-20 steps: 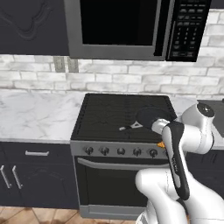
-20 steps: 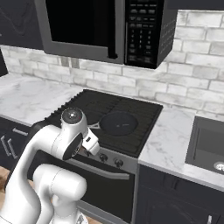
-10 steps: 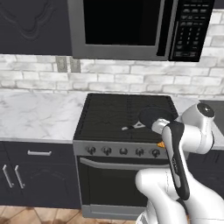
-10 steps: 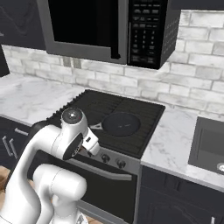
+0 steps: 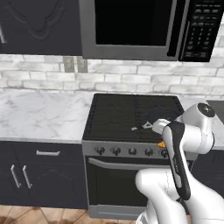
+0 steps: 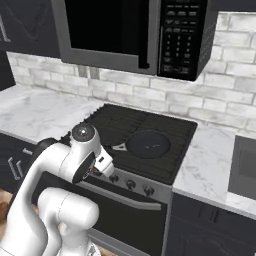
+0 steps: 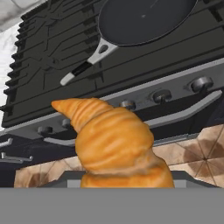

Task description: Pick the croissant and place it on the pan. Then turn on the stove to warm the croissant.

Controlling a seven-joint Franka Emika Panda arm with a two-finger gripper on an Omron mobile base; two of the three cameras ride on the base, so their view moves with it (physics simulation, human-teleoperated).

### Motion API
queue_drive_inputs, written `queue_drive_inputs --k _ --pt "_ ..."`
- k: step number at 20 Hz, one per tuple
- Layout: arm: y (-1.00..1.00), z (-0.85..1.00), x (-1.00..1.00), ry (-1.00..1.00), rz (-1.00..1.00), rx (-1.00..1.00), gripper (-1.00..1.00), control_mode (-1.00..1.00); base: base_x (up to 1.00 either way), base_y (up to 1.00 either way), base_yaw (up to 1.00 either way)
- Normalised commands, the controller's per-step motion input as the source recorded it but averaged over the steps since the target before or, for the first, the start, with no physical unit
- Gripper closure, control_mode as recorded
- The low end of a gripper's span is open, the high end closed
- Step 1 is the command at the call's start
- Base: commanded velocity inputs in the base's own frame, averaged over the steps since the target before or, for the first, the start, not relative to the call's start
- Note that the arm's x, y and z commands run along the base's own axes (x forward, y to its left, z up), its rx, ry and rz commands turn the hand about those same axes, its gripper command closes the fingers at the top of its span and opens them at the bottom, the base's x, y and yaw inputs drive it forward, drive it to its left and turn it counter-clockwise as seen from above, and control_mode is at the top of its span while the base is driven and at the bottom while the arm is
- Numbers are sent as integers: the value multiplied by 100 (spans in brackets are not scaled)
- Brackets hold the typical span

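Croissant (image 7: pixel 116 144) held up in the gripper's clamp, out in front of the stove (image 7: pixel 131 87), level with the knob row (image 7: pixel 162 95). Pan (image 7: pixel 144 19) sits bare on the grates, silver handle (image 7: pixel 85 61) pointing toward the croissant.

The pan (image 6: pixel 148 144) rests on the stove (image 6: pixel 120 126) grates.

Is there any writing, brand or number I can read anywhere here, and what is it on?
Nothing is readable.
Microwave keypad: rows of small pale marks, too blurred to read.
Stove knobs: no markings visible.
Pan and croissant: no text.
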Motion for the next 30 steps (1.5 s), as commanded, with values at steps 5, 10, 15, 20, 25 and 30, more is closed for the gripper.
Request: queue_drive_inputs --k 5,10,15,20,25,30 --pt "0 0 0 0 0 0 100 100 0 44 0" --pt "0 0 0 0 0 0 100 100 0 33 0" --pt "0 0 0 0 0 0 100 100 0 1 0" --pt "0 0 0 0 0 0 100 100 0 -22 0" --pt "0 0 0 0 0 0 100 100 11 -31 0" --pt "0 0 0 0 0 0 100 100 44 -13 0"
